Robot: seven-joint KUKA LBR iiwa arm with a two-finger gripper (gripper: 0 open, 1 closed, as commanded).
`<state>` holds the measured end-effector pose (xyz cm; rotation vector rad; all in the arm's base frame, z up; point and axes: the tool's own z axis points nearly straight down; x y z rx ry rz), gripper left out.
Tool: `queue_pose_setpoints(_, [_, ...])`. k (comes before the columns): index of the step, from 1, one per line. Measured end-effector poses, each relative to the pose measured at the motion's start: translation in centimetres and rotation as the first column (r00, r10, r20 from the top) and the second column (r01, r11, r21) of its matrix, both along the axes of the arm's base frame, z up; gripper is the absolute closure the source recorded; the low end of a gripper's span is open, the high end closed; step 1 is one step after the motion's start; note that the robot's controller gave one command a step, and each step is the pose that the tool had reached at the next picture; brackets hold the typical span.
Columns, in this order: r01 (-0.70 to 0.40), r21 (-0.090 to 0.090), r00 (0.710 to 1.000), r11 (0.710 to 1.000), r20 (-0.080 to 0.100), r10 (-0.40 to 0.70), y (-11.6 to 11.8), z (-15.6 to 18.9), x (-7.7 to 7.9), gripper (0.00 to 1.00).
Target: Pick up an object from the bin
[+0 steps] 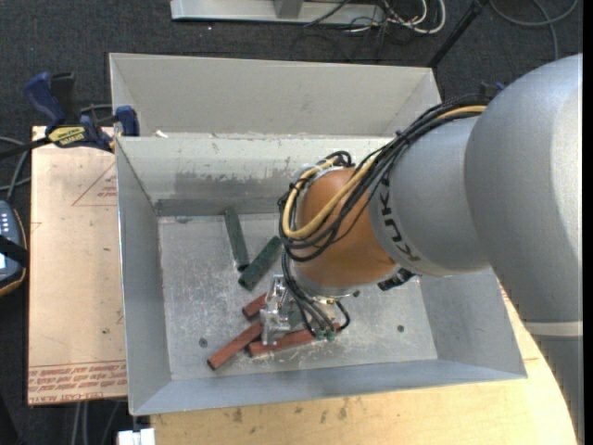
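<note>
My gripper is low in the front middle of the bin, under the orange wrist cover. It stands right over a small cluster of red-brown bars. One red-brown bar lies slanted to its front left. Another red-brown bar lies flat just below it, and a short red-brown piece pokes out at its left. Whether any of them is held cannot be seen.
Two dark green bars lie behind the gripper: a long one pointing to the back wall and a shorter one slanted beside it. The arm covers the bin's right middle. Bare floor shows at the left and the front right.
</note>
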<state>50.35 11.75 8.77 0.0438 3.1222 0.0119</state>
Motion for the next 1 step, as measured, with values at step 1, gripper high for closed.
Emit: queue_pose_setpoints(1, [-0.027,-0.007,1.0,1.0,-0.016,0.027,0.62,1.94,-0.13,1.0])
